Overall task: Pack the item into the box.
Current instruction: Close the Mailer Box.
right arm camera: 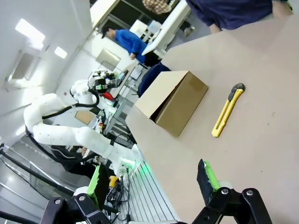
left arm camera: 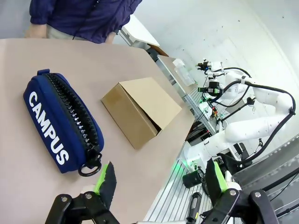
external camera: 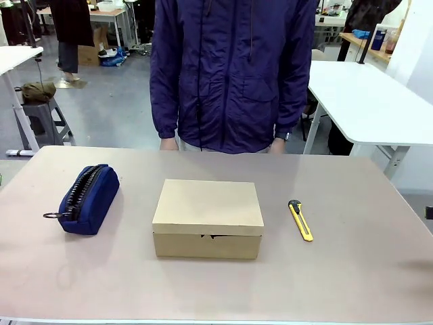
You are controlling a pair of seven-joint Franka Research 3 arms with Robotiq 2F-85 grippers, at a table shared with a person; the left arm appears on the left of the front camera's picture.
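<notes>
Pouch (left arm camera: pixel 60 123) reads "CAMPUS" (white letters); box (external camera: pixel 208 218) plain.

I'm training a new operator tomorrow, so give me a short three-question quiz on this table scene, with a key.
1. True or false: the box has its lid shut.
2. What lies on the table to the robot's right of the box?
A. a stapler
B. a utility knife
C. a roll of tape
3. Fill in: the word printed on the pouch in the left wrist view is ____.

Key
1. True. The lid lies flat on the box.
2. B. The yellow-and-black utility knife lies apart from the box.
3. CAMPUS, in white letters on navy.
</notes>
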